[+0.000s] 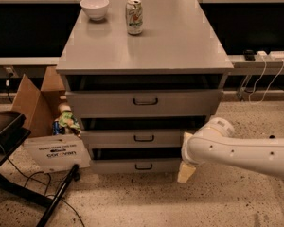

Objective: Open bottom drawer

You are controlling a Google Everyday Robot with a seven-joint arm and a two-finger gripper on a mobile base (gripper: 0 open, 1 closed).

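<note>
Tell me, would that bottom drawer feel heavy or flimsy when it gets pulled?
Probably stiff: the bottom drawer has a flat, rigid-looking grey front. Likely light, being the shortest of the three. Its small loop handle offers little to hook, so the tool, low by the drawer's right end, might slip.

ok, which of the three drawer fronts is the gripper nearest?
The bottom drawer, the narrowest front, lowest of the three. The gripper hangs just off its right end; the other two sit higher.
</note>
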